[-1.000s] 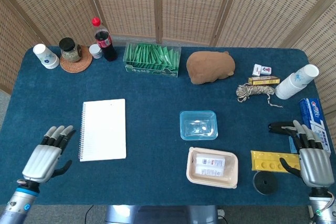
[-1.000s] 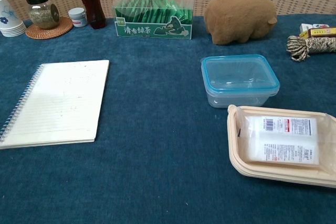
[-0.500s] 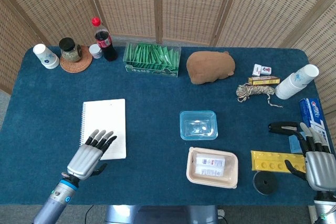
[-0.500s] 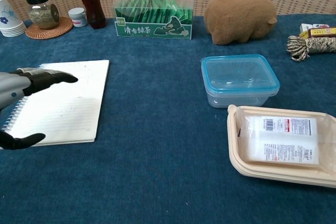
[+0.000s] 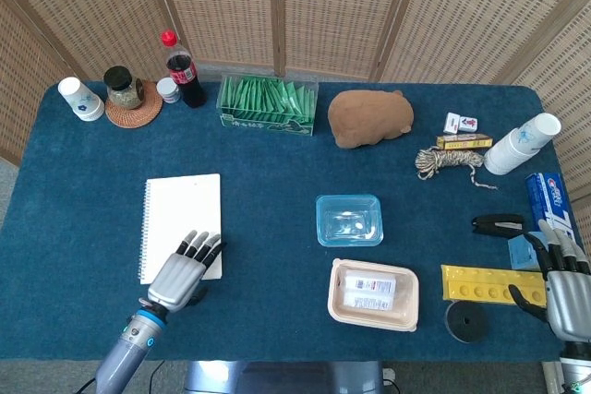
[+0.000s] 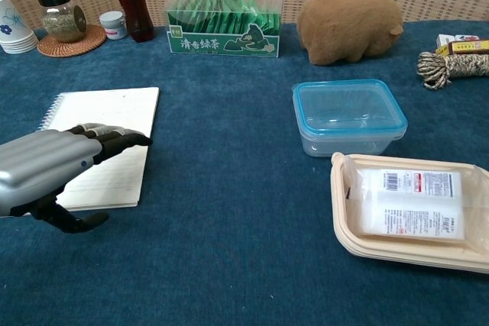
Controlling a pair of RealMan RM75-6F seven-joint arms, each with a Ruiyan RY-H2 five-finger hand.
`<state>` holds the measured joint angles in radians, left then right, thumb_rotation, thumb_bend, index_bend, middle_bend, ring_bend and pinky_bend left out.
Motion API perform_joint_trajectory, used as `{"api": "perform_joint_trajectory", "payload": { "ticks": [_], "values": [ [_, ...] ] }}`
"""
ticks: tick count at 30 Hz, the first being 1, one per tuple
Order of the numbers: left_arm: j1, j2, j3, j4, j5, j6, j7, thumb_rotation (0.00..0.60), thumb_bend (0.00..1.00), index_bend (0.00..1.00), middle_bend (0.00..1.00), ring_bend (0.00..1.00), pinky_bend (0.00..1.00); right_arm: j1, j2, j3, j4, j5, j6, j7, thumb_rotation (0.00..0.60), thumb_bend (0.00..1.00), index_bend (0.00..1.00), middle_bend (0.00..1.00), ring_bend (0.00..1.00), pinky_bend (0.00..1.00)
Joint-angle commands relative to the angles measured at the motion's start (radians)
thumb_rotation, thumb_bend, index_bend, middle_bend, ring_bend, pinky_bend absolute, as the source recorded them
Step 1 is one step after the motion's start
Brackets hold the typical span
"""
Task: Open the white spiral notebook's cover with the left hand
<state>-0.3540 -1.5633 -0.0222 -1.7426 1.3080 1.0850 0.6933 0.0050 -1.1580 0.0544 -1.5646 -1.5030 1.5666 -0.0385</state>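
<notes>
The white spiral notebook (image 5: 181, 221) lies flat with a lined page up on the blue table, its wire spine along the left edge; in the chest view the notebook (image 6: 114, 116) is at centre left. My left hand (image 5: 182, 273) hovers over the notebook's near right corner, fingers stretched out and apart, holding nothing; in the chest view the left hand (image 6: 53, 169) covers the lower part of the page, with the thumb below the notebook's front edge. My right hand (image 5: 563, 285) is at the table's near right corner, fingers apart and empty.
A clear blue-rimmed box (image 5: 349, 220) and a beige food tray (image 5: 373, 294) sit right of the notebook. At the back stand a green tea box (image 5: 267, 104), a brown plush (image 5: 369, 117), a cola bottle (image 5: 184, 69), a jar and cups. Rope, a black stapler and a yellow strip (image 5: 480, 282) lie right.
My left hand has swept from the table's near left edge rightward onto the notebook's near right corner. The right hand has barely moved. The notebook has not moved.
</notes>
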Motion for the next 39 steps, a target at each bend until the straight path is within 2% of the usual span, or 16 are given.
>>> {"api": "perform_joint_trajectory", "payload": {
  "ticks": [1, 34, 39],
  "values": [
    [-0.011, -0.016, -0.004, 0.013, -0.02, 0.0, 0.008, 0.6, 0.31, 0.08, 0.04, 0.0, 0.0, -0.002, -0.001, 0.001, 0.003, 0.002, 0.001, 0.002, 0.6, 0.25, 0.15, 0.08, 0.06, 0.13],
    [-0.063, -0.089, -0.006, 0.089, -0.102, 0.042, 0.017, 0.6, 0.31, 0.09, 0.06, 0.0, 0.0, -0.017, -0.004, 0.007, 0.008, -0.003, 0.017, 0.011, 0.6, 0.25, 0.13, 0.07, 0.06, 0.13],
    [-0.061, -0.087, -0.003, 0.094, -0.092, 0.06, 0.001, 0.6, 0.36, 0.1, 0.06, 0.0, 0.0, -0.021, -0.003, 0.008, 0.007, -0.005, 0.024, 0.009, 0.6, 0.25, 0.13, 0.07, 0.06, 0.13]
  ]
}}
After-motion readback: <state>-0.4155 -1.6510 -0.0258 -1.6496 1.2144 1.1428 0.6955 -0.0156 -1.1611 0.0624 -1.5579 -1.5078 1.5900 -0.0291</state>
